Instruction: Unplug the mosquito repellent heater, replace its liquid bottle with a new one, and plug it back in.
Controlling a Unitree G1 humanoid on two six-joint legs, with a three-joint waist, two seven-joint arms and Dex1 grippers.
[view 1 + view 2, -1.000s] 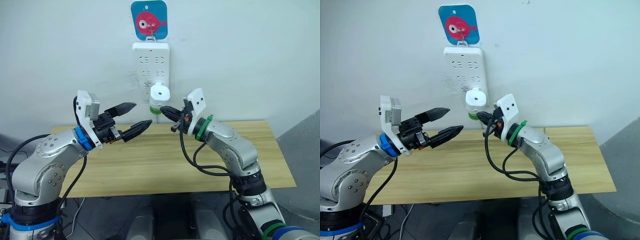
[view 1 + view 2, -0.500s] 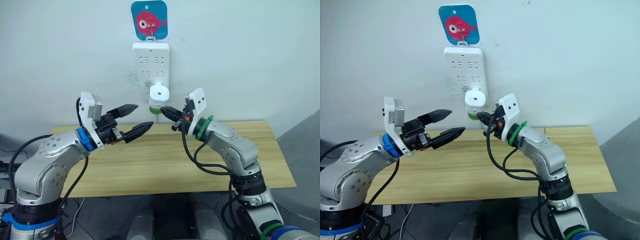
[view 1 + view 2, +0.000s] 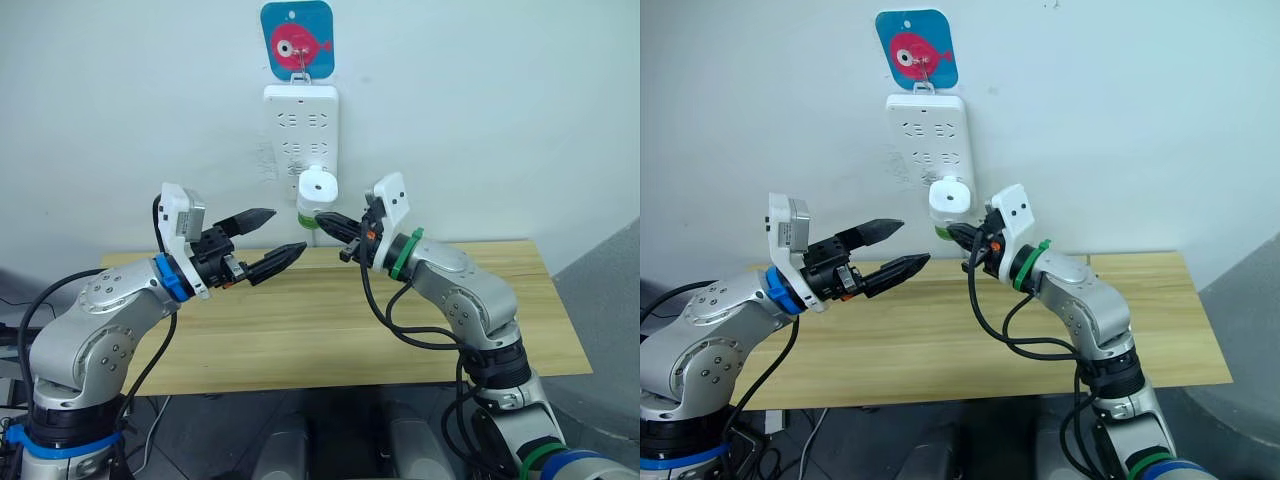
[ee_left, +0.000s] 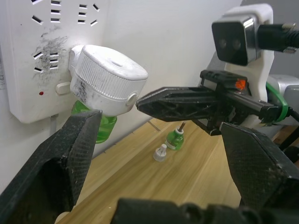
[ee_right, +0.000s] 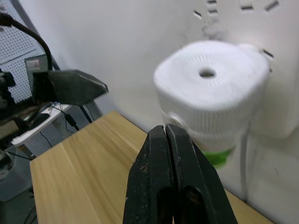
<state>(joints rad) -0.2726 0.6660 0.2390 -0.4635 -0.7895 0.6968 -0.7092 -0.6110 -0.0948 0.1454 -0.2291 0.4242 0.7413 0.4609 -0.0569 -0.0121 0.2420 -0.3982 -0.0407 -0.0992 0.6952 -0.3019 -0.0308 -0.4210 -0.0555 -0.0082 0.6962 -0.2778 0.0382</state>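
- White plastic mosquito repellent heater [image 3: 319,187] sits plugged in the power strip [image 3: 301,130] on the wall, with a green bottle [image 4: 99,127] screwed beneath it, so it seems the swap is done.
- Right gripper [image 3: 329,222] is clenched on nothing, its closed tip just beside the heater's lower side, probably to push it firmly in.
- Left gripper [image 3: 274,238] hangs released and empty, fingers spread, apart from the heater on the gripper's right.
- On the wooden table [image 3: 330,330], a bare-wick green bottle [image 4: 175,138] and a small white cap [image 4: 160,152] stand near each other, put aside.
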